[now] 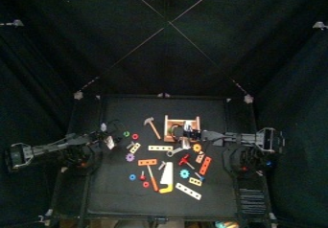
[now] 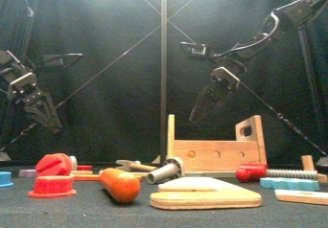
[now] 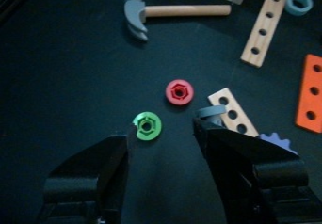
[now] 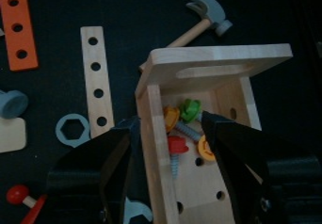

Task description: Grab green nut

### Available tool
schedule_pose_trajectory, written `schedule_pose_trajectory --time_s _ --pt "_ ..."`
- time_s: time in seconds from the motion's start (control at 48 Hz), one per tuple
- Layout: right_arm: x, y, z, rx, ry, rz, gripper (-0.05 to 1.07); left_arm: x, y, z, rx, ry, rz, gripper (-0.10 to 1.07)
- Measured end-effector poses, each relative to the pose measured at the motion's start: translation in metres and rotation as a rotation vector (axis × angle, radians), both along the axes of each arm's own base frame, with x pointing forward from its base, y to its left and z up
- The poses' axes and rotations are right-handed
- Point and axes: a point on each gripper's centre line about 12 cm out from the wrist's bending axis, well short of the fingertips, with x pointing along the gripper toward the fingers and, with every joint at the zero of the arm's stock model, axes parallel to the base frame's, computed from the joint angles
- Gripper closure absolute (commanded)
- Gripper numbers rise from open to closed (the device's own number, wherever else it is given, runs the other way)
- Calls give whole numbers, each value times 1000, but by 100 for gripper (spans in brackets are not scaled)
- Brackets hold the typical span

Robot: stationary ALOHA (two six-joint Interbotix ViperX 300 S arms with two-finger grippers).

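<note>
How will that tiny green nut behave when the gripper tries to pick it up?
The green nut looks like hard plastic, so it is probably stiff and very light. It lies flat on the table, so it should not roll, but the open left gripper could easily nudge it sliding. Being so low and small, it may slip out unless the grip lands squarely.

Your black worktop (image 3: 63, 96) carries scattered toy parts — the green nut (image 3: 147, 126) lies flat beside a red nut (image 3: 179, 92), near a grey-headed hammer (image 3: 167, 13), perforated wooden strips (image 3: 265, 25) and an open wooden toolbox (image 4: 208, 87).
</note>
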Motion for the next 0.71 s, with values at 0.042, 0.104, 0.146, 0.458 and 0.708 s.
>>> schedule_pose_trajectory --time_s 0.042,0.104,0.146,0.458,0.708 --pt "0 0 -1 0 1 2 14 0 0 -3 -6 13 -1 9" --pt "1 2 -1 0 1 6 14 1 1 -7 -14 34 -4 9" --pt "1 3 -1 0 1 8 14 1 1 -10 -19 49 -6 9" --pt "2 3 0 9 -9 4 14 5 5 -27 -55 152 -14 -2" --pt "2 4 0 12 -10 4 14 8 13 -28 -60 169 8 -5"
